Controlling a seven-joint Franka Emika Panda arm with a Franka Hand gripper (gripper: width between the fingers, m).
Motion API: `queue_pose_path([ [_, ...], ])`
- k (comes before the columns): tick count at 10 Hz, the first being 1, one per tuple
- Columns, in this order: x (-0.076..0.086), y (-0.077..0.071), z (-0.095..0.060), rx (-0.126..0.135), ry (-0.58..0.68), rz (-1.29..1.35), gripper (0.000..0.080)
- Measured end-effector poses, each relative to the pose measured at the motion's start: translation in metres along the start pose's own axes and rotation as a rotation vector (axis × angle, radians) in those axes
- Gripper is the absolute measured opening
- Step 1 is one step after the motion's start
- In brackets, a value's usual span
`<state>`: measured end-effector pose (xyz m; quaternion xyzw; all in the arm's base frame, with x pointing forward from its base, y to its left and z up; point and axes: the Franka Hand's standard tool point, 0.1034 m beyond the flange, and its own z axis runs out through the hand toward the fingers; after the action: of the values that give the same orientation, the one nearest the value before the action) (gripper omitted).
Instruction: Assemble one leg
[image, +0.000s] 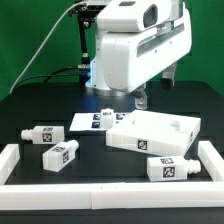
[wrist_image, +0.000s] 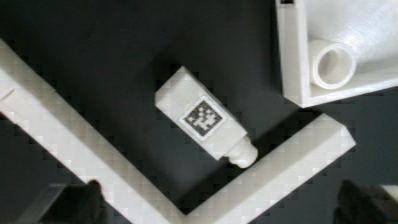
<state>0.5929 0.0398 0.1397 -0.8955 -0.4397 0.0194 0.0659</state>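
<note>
Pincer (wrist_image: 219, 203) wide open, empty, touching nothing. Leg (wrist_image: 201, 115): matte white block, square tag, rounded stub. Lies flat on black tabletop (wrist_image: 98, 45), 5 o'clock of tray panel (wrist_image: 338, 50) in exterior view.

The arm (image: 135, 50) hangs raised, its pincer (wrist_image: 222, 205) pointing down, jaws spread wide.

- Left leg (image: 42, 132), middle leg (image: 60, 155), right leg (image: 167, 169): white, each with a black-and-white square tag.
- Tabletop (image: 150, 132): black.
- Marker board (image: 88, 121): white, with black tags.
- Table (image: 30, 105): black.
- Near rail (image: 100, 196): white.
- Arm (image: 135, 50): white.
- Backdrop (image: 30, 40): green.
</note>
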Motion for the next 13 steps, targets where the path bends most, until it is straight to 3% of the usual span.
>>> queue_pose_path([
  [5,-0.008,0.005,0.005,0.004,-0.007,-0.006,0.065],
  [6,-0.008,0.006,0.016,-0.015,0.006,-0.021,0.065],
  [7,-0.004,-0.001,0.037,-0.035,0.021,-0.054,0.065],
  [9,0.003,-0.003,0.061,-0.045,0.038,-0.091,0.065],
  [10,-0.004,0.002,0.064,-0.025,0.043,-0.055,0.065],
  [13,-0.005,0.002,0.064,-0.027,0.04,-0.055,0.065],
])
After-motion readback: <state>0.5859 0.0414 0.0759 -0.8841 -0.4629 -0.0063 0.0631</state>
